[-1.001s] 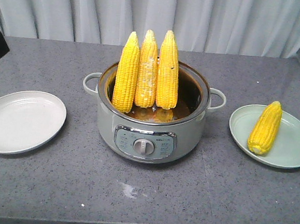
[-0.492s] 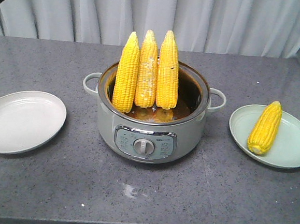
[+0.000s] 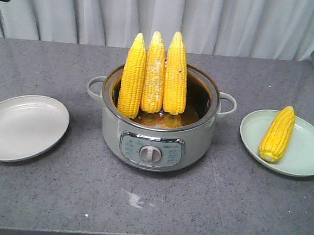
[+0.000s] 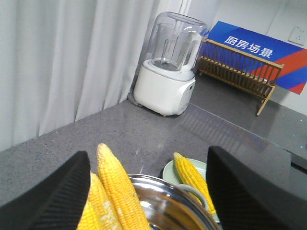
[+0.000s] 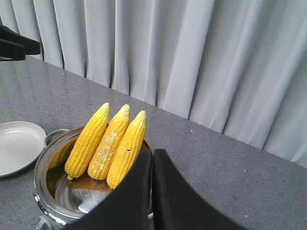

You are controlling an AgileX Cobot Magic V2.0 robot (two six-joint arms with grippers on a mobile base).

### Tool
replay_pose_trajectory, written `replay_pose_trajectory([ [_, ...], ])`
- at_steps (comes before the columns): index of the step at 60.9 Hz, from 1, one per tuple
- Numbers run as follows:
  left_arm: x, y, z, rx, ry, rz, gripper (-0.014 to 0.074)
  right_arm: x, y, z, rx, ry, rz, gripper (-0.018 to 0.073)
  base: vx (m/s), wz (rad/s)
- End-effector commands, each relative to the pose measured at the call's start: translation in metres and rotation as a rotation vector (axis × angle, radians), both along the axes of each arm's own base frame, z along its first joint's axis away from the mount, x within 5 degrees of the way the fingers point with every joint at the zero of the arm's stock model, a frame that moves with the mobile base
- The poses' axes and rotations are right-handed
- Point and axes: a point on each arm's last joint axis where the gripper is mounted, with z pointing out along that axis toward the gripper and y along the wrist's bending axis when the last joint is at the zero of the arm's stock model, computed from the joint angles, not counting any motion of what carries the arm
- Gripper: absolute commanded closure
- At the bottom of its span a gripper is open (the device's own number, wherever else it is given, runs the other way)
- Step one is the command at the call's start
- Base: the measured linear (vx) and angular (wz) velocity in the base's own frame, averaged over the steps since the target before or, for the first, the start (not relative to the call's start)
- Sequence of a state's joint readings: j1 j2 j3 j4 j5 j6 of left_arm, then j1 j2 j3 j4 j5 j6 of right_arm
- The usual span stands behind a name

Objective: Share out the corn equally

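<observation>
Corn (image 3: pixel 154 73), tapered and knobbly, stands in a round steel-rimmed cooker (image 3: pixel 112 131).

Table (image 3: pixel 42 195): grey speckled top, small white smear (image 3: pixel 134 200) near the front edge.
Centre: grey-green electric pot (image 3: pixel 155 144), dial facing front.
Left: white plate (image 3: pixel 23 127).
Right: pale green plate (image 3: pixel 306 154).
Far right corner: white blender (image 4: pixel 168 72).

Three yellow cobs (image 3: pixel 154 73) standing tips-up in pot (image 3: pixel 112 133), fourth cob (image 3: pixel 277 133) flat on green plate (image 3: pixel 307 154)
</observation>
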State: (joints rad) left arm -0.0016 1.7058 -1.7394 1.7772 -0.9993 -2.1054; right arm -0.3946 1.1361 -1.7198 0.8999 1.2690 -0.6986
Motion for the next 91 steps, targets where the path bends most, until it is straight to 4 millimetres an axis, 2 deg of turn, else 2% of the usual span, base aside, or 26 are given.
replay_pose_trajectory([
  [1,-0.002,-0.002,0.018,-0.095,-0.03,-0.003,0.0061,-0.009,0.006,0.007,0.01,-0.025,0.033,0.0564,0.0,0.0],
  [7,0.012,-0.007,0.004,-0.109,0.01,-0.003,0.0052,-0.009,0.006,0.007,0.01,-0.025,0.033,0.0564,0.0,0.0],
  [13,0.025,-0.021,-0.009,-0.129,0.04,0.022,0.0052,-0.009,0.006,0.007,0.01,-0.025,0.033,0.0564,0.0,0.0],
  [23,0.04,-0.042,-0.019,-0.195,0.068,0.106,0.0052,-0.008,0.005,0.006,0.006,-0.02,0.028,0.0564,0.0,0.0],
  [30,0.043,-0.052,-0.027,-0.186,0.084,0.1,0.0052,-0.008,0.003,0.005,-0.008,-0.007,0.006,0.0564,0.0,0.0],
  [42,0.055,-0.054,-0.045,-0.151,0.109,0.14,0.0052,-0.007,0.002,0.004,-0.017,-0.001,-0.003,0.0564,0.0,0.0],
  [71,0.075,-0.072,-0.094,-0.098,0.21,0.09,0.0052,-0.007,0.002,0.004,-0.017,-0.001,-0.003,0.0564,0.0,0.0],
  [83,0.076,-0.074,-0.101,-0.075,0.22,0.076,0.0054,-0.007,0.002,0.004,-0.017,-0.001,-0.003,0.0564,0.0,0.0],
  [91,0.076,-0.075,-0.102,-0.067,0.221,0.069,0.0094,-0.007,0.002,0.004,-0.017,-0.001,-0.003,0.0564,0.0,0.0],
])
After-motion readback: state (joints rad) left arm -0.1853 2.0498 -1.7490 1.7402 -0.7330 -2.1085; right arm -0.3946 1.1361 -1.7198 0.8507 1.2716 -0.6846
